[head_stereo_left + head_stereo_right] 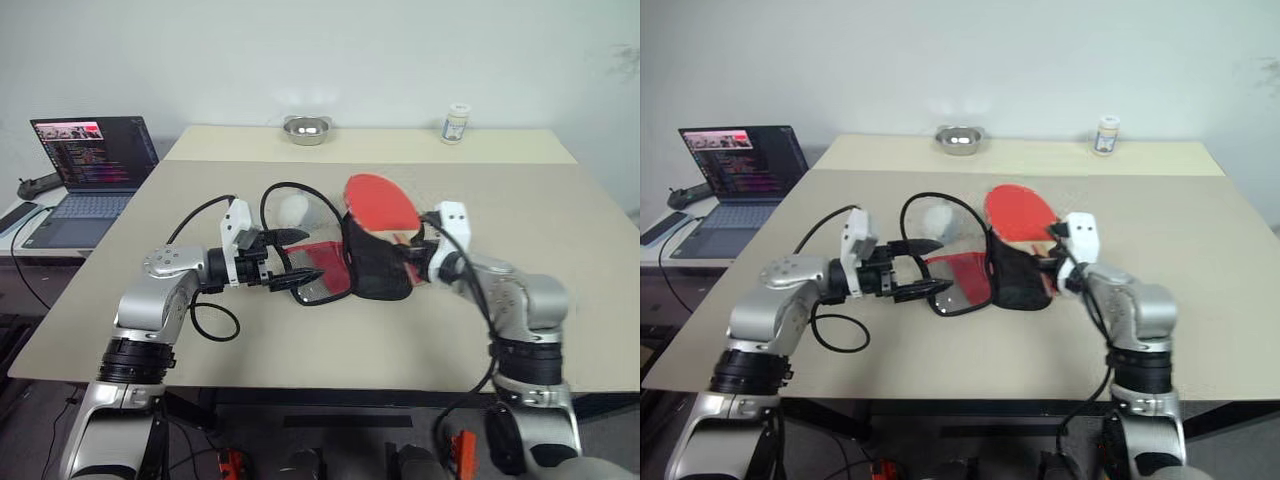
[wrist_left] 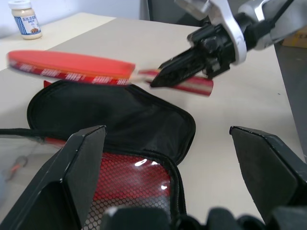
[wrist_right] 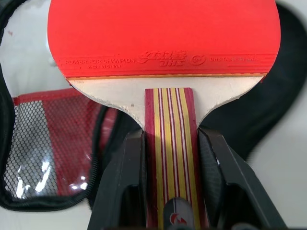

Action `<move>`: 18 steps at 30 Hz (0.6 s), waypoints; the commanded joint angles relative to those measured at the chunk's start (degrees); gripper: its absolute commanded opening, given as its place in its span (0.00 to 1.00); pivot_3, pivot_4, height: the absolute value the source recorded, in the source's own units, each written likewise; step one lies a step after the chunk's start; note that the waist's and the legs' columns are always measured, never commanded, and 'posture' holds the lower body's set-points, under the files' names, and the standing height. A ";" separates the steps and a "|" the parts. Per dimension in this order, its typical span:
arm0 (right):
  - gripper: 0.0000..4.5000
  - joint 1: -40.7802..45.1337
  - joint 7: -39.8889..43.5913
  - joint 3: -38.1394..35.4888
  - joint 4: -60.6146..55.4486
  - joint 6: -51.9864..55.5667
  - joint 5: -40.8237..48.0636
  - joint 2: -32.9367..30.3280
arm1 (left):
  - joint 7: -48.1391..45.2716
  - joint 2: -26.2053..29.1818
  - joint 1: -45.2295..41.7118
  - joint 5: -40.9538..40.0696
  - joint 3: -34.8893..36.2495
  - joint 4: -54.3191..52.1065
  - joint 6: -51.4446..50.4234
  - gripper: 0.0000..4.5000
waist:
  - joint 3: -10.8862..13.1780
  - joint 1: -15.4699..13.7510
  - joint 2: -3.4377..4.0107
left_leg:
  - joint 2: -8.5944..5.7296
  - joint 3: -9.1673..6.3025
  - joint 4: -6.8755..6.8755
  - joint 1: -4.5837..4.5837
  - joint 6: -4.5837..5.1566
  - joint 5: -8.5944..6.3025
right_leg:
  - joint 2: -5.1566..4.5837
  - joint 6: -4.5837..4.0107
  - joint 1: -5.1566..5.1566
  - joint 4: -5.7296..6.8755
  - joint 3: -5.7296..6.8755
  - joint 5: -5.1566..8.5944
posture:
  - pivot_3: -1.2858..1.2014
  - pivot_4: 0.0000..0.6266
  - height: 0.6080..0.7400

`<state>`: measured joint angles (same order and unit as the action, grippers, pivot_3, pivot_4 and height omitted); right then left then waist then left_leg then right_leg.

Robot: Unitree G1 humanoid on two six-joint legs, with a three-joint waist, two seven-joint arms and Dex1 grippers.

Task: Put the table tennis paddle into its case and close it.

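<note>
Paddle (image 3: 163, 43) aloft over open case (image 1: 375, 262), blade leading, handle back in right gripper (image 3: 168, 163).
Clamped on the handle there; left gripper (image 1: 297, 258) spread wide, empty, just beside case's mesh flap on table (image 1: 520, 200), nearer the opening.

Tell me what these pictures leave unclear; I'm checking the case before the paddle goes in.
- The case: its zip slider is too small to find in the head views.
- The paddle: its blade tip is cut off by the right wrist view's edge; its underside is hidden.
- The jar: its label is too small to read.
- The laptop: its screen text is too small.
</note>
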<state>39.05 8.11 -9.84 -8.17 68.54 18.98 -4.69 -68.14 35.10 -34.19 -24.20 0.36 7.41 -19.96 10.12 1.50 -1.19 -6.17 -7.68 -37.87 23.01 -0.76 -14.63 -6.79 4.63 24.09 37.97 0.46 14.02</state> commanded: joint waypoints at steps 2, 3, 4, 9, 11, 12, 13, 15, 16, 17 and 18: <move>0.24 2.77 -4.35 0.46 3.74 -7.40 -2.04 3.81 | 0.08 0.60 0.24 0.13 1.08 -0.66 2.07 1.00 | 0.00 0.25 0.01 | 0.01 0.01 0.01 -0.02 0.00 0.00 | 0.01 0.00 0.00 0.02 -0.01 0.00 | 0.52 0.24 1.00; 0.24 3.01 -4.96 0.74 5.13 -8.66 -2.52 4.60 | 0.09 0.61 0.42 0.26 1.04 -0.57 2.37 1.00 | 0.00 0.37 0.01 | 0.02 0.02 0.01 -0.02 0.00 0.00 | 0.02 0.00 0.01 0.05 -0.02 0.00 | 0.52 0.24 1.00; 0.24 3.28 -5.54 0.72 6.52 -9.72 -2.73 5.58 | 0.19 0.55 0.57 0.36 1.00 -0.52 2.59 1.00 | 0.00 0.40 0.02 | 0.03 0.02 0.01 -0.03 0.00 0.00 | 0.04 -0.01 0.01 0.06 -0.02 0.00 | 0.52 0.24 1.00; 0.24 3.68 -6.98 1.69 12.13 -14.57 -4.02 7.85 | 0.47 0.37 1.19 0.59 0.86 -0.58 3.24 1.00 | 0.00 0.86 0.04 | 0.04 0.06 0.02 -0.04 0.00 0.00 | 0.05 -0.01 0.04 0.09 -0.06 0.00 | 0.52 0.24 1.00; 0.24 3.60 -7.01 2.38 13.46 -15.64 -4.65 7.82 | 0.48 0.38 1.30 0.76 0.76 -0.49 3.43 1.00 | 0.00 0.93 0.04 | 0.04 0.06 0.02 -0.04 0.00 0.00 | 0.05 -0.01 0.05 0.09 -0.06 0.00 | 0.52 0.24 1.00; 0.24 3.58 -7.11 2.60 14.12 -16.13 -4.91 7.77 | 0.46 0.39 1.33 0.84 0.72 -0.43 3.52 1.00 | 0.00 0.96 0.04 | 0.04 0.06 0.02 -0.04 0.00 0.00 | 0.05 -0.01 0.05 0.09 -0.06 0.00 | 0.52 0.24 1.00; 0.24 3.58 -7.19 2.75 14.59 -16.51 -5.05 7.71 | 0.44 0.40 1.35 0.89 0.69 -0.38 3.59 1.00 | 0.00 1.01 0.04 | 0.04 0.06 0.02 -0.04 0.00 0.00 | 0.05 -0.01 0.04 0.09 -0.06 0.00 | 0.52 0.24 1.00; 0.24 3.60 -7.59 2.85 15.39 -17.20 -5.38 7.52 | 0.47 0.37 1.37 0.99 0.61 -0.31 3.73 1.00 | 0.00 1.07 0.04 | 0.04 0.06 0.02 -0.04 0.00 0.00 | 0.05 -0.01 0.04 0.09 -0.06 0.00 | 0.52 0.24 1.00; 0.24 3.61 -7.79 2.85 15.66 -17.41 -5.51 7.44 | 0.48 0.34 1.40 1.04 0.57 -0.27 3.81 1.00 | 0.00 1.12 0.04 | 0.04 0.06 0.02 -0.04 0.00 0.00 | 0.05 -0.01 0.04 0.09 -0.06 0.00 | 0.52 0.24 1.00; 0.24 3.61 -7.97 2.91 15.83 -17.55 -5.60 7.42 | 0.46 0.34 1.44 1.09 0.55 -0.21 3.90 1.00 | 0.00 1.19 0.04 | 0.04 0.06 0.02 -0.04 0.00 0.00 | 0.05 -0.01 0.04 0.09 -0.06 0.00 | 0.52 0.24 1.00; 0.24 3.62 -8.12 2.95 15.93 -17.64 -5.65 7.41 | 0.43 0.35 1.47 1.12 0.53 -0.17 3.96 1.00 | 0.00 1.21 0.04 | 0.04 0.06 0.02 -0.04 0.00 0.00 | 0.05 -0.01 0.04 0.09 -0.06 0.00 | 0.52 0.24 1.00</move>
<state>40.96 0.27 -7.17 9.44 53.07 13.48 2.74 -68.01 35.08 -32.57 -23.29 0.33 7.56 -16.99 10.12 2.71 -1.15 -6.13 -7.62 -37.85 22.97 -0.76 -14.63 -6.73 4.62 24.13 38.07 0.40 14.01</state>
